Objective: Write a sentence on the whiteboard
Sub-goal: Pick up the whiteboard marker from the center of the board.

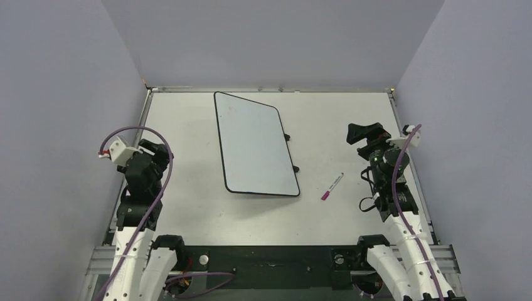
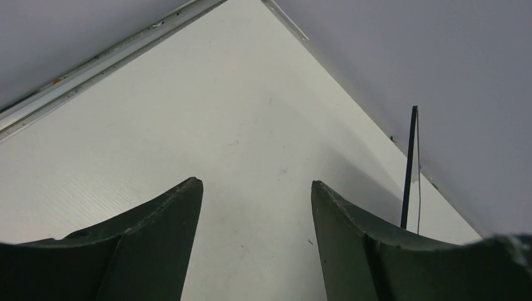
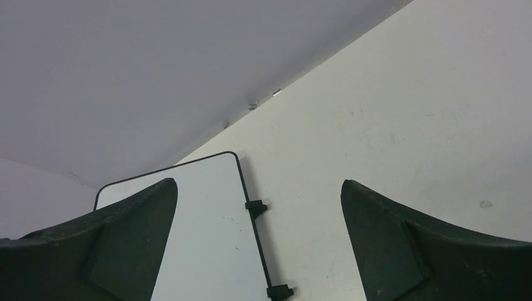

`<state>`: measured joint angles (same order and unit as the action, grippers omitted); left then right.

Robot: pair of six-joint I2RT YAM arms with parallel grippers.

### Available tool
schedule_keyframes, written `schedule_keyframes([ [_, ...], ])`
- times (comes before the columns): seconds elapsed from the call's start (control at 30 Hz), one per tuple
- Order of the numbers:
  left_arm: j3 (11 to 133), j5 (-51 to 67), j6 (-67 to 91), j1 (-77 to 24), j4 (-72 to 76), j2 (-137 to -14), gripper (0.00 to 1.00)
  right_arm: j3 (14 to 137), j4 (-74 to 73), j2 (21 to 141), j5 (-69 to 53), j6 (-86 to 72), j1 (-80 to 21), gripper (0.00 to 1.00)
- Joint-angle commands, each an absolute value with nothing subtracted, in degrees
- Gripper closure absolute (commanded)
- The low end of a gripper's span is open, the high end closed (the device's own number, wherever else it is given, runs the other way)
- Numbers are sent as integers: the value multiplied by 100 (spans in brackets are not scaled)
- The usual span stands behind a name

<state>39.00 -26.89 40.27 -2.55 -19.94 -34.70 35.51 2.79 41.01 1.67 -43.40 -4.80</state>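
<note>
Whiteboard (image 1: 254, 143), glossy, black-framed, unmarked

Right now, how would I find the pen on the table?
Start at the big whiteboard lying in the middle of the table. Look just off its near right corner. The marker is the only thin white stick, pink at one end.

The whiteboard (image 1: 254, 143) lies tilted on the counter (image 1: 339, 119), between the left end effector (image 2: 254, 185) and the right end effector (image 3: 257, 182), and it touches neither. It is glossy white with a thin black frame and is turned a little askew. Its two black tabs (image 1: 287, 136) face the right end effector.
</note>
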Motion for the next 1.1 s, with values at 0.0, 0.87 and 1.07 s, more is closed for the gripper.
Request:
schedule_keyframes([
  [0.0, 4606, -1972, 3832, -227, -2765, -3709, 38, 3967, -720, 4071, 314, -4374, -534, 1],
  [0.87, 5146, -911, 2418, -1270, -4215, -3693, 38, 3994, -2031, 7208, 2284, -5218, -2031, 19],
  [1.07, 5010, -722, 2338, -1238, -4019, -3573, 38, 3914, -1851, 7846, 1987, -5315, -2055, 34],
])
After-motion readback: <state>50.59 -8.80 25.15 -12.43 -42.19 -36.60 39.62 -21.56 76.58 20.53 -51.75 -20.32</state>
